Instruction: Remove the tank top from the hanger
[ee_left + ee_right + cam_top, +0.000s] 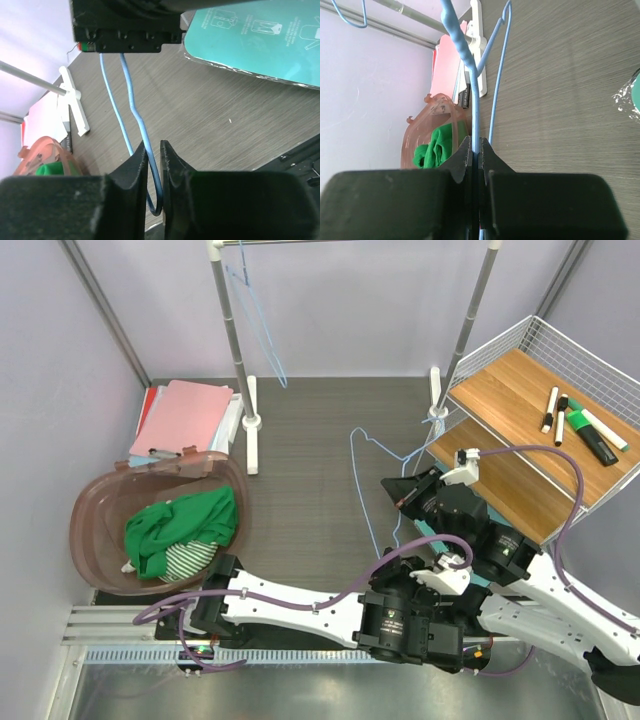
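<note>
The green tank top (180,525) lies bunched in the brown basket (95,515) at the left, also seen as the tank top (435,147) in the right wrist view. The bare blue wire hanger (352,455) is held above the dark table in front of the arms. My right gripper (475,141) is shut on a straight run of the hanger (475,100). My left gripper (154,145) has its jaws nearly together around a bend of the hanger (131,95). In the top view the right gripper's fingers are in sight.
A second blue hanger (262,330) hangs from the rack rail between two grey poles. Pink folders (185,415) lie behind the basket. A wire shelf (585,355) at the right holds wooden boards and markers. A teal card (255,40) lies near the left gripper.
</note>
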### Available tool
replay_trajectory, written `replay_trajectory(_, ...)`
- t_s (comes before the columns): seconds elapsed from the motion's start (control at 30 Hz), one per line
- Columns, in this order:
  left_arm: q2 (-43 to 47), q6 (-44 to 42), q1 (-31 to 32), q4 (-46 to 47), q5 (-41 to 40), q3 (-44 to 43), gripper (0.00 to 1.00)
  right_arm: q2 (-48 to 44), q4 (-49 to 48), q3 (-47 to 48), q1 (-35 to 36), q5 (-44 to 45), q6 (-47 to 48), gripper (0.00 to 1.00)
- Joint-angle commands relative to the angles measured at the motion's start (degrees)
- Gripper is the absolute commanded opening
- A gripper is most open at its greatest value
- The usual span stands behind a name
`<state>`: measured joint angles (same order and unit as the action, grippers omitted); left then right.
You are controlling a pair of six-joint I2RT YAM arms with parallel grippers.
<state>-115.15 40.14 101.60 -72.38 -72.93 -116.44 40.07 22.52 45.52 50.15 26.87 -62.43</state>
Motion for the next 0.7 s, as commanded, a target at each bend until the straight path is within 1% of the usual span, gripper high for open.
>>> replay_trajectory(0.0, -0.3, 2.0, -0.5, -2.1, -2.9, -1.4, 0.02, -2.0, -1.5, 0.9, 0.2, -0.1, -0.8, 0.01)
replay_trajectory(0.03, -0.3, 2.7, -0.5, -2.8, -3.2, -1.5, 0.0, -2.2, -1.8, 0.8, 0.2, -0.3, -0.5, 0.01)
replay_trajectory(0.1, -0.3, 4.1, -0.5, -4.2, -3.5, -1.7, 0.0, -2.8, -1.8, 0.5, 0.2, -0.9, -0.2, 0.01)
replay_trajectory(0.2, -0.3, 7.7, -0.7, -7.8, -4.5, -1.9, 0.0, -3.9, -2.1, -0.2, 0.3, -1.6, 0.2, 0.05)
replay_trajectory(0.37, 0.6, 14.8, -0.6, -13.9, -5.3, -1.8, 0.0, -4.8, -2.8, -1.2, 0.1, -2.9, 1.3, 0.13)
replay_trajectory(0.47, 1.8, 18.1, -0.6, -17.3, -5.7, -1.6, 0.0, -4.9, -3.6, -1.6, 0.2, -4.3, 2.4, 0.22)
replay_trajectory(0.5, 2.5, 20.8, -0.6, -19.3, -5.9, -1.2, 0.0, -4.9, -4.2, -1.7, 0.2, -4.7, 2.8, 0.25)
replay_trajectory(0.53, 3.1, 22.2, -0.5, -20.2, -6.1, -1.1, 0.0, -4.8, -4.2, -1.7, 0.2, -5.2, 3.2, 0.26)
replay_trajectory(0.57, 3.8, 24.9, -0.6, -21.1, -6.1, -0.6, 0.0, -4.9, -4.2, -1.7, 0.2, -5.4, 4.0, 0.27)
replay_trajectory(0.63, 6.9, 26.9, -0.6, -21.7, -5.9, 1.7, 0.0, -5.1, -4.2, -1.7, 0.1, -6.0, 4.6, 0.31)
replay_trajectory(0.67, 8.3, 27.4, -0.6, -21.1, -5.8, 2.9, 0.0, -5.2, -4.1, -1.7, 0.2, -6.3, 5.2, 0.31)
